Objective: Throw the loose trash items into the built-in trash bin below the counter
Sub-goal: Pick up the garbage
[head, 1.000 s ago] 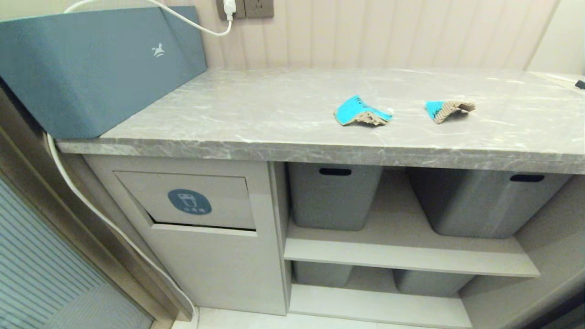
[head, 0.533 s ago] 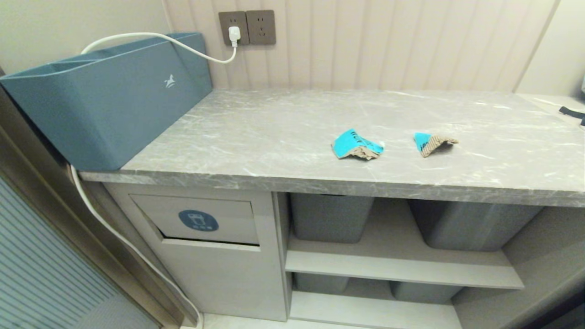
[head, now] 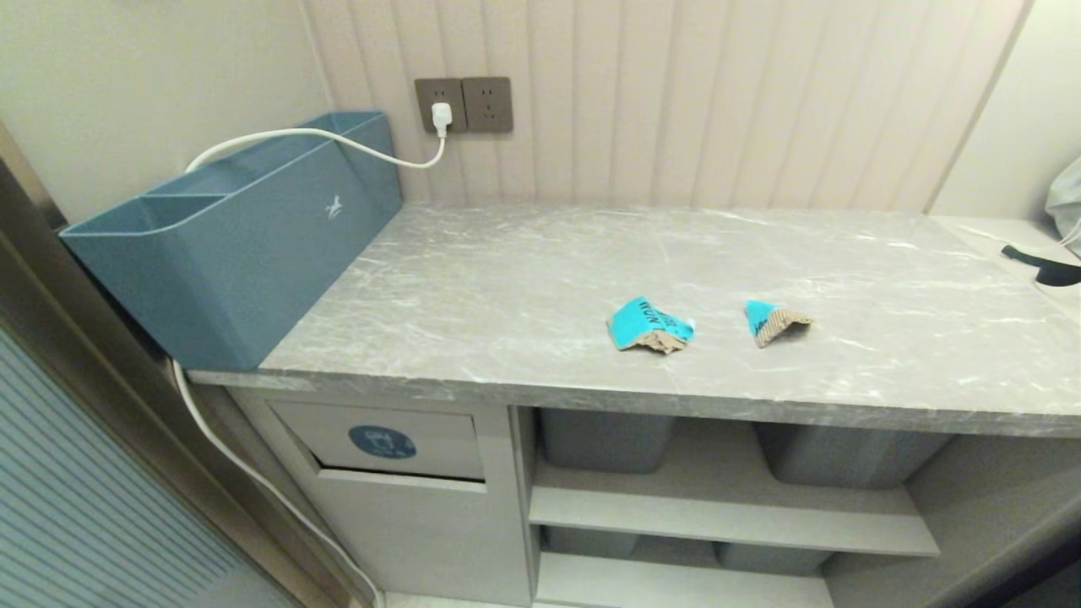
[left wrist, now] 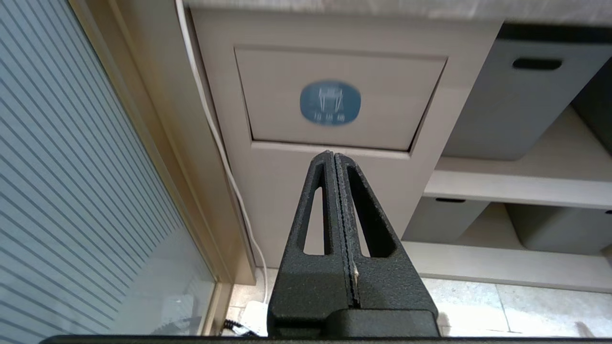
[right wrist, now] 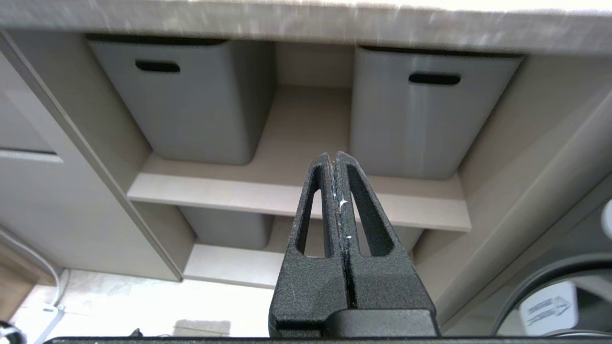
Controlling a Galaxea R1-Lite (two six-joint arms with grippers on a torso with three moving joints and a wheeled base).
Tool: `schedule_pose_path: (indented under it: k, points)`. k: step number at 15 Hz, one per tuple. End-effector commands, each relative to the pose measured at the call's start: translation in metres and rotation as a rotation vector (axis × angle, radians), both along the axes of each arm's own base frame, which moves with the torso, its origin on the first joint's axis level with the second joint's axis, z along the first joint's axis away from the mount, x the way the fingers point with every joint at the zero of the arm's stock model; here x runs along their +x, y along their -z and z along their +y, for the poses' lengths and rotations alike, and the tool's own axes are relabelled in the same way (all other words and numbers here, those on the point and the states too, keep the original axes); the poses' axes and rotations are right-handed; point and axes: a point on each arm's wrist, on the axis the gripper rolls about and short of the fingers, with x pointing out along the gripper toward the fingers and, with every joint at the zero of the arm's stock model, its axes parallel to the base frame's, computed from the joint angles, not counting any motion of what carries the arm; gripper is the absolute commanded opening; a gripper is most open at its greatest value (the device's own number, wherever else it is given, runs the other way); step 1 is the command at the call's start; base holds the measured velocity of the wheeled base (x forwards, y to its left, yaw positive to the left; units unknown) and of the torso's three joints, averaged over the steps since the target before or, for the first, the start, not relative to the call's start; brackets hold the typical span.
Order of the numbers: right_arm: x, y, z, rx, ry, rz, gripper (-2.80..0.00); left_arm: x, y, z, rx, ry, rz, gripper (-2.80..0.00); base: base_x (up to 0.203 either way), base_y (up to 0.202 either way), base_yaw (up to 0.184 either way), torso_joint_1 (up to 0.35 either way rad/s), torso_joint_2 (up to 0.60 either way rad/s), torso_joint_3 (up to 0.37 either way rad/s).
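While both scraps (head: 650, 324) lie up on the counter (head: 524, 287), the left gripper (left wrist: 333, 155) and right gripper (right wrist: 333, 155) hang below its edge, clenched and empty, the right one seemingly nearer.

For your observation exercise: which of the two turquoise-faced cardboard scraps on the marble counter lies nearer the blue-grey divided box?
The larger, flatter turquoise-faced cardboard scrap; the smaller curled scrap lies farther from the blue-grey divided box.

We see the counter (head: 507, 287) — grey marble — bearing a blue box (head: 228, 236) at nine o'clock and two scraps (head: 649, 324) (head: 774, 322) side by side, apart, toward four o'clock.
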Motion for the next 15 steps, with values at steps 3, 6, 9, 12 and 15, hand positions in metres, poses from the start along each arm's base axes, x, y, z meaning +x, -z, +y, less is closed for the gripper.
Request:
schedule_pose_path:
  k: [3, 6, 9, 12, 15]
  points:
    - [0.000, 0.000, 0.000, -0.001, 0.000, -0.001, -2.80, 0.000, -0.002, 0.000, 0.051, 0.018, -0.011, -2.80, 0.000, 0.000, 0.000, 0.163, -0.34, -0.189]
    - [0.000, 0.000, 0.000, 0.002, -0.001, -0.002, -2.80, -0.001, -0.044, -0.003, 0.057, 0.159, -0.059, -2.80, 0.000, 0.000, 0.000, 0.027, -0.06, -0.036]
    - [0.000, 0.000, 0.000, 0.000, 0.000, -0.002, -2.80, 0.032, -0.106, -0.008, 0.004, 0.366, 0.047, -2.80, 0.000, 0.000, 0.000, 0.000, 0.00, 0.000]
    - [0.000, 0.000, 0.000, 0.000, 0.000, -0.002, -2.80, 0.100, -0.141, -0.018, -0.044, 0.616, 0.181, 0.00, 0.000, 0.000, 0.000, 0.000, 0.00, 0.000]
    - [0.000, 0.000, 0.000, 0.001, 0.000, -0.002, -2.80, 0.187, -0.151, -0.052, -0.016, 0.813, 0.233, 0.00, 0.000, 0.000, 0.000, 0.000, 0.00, 0.000]
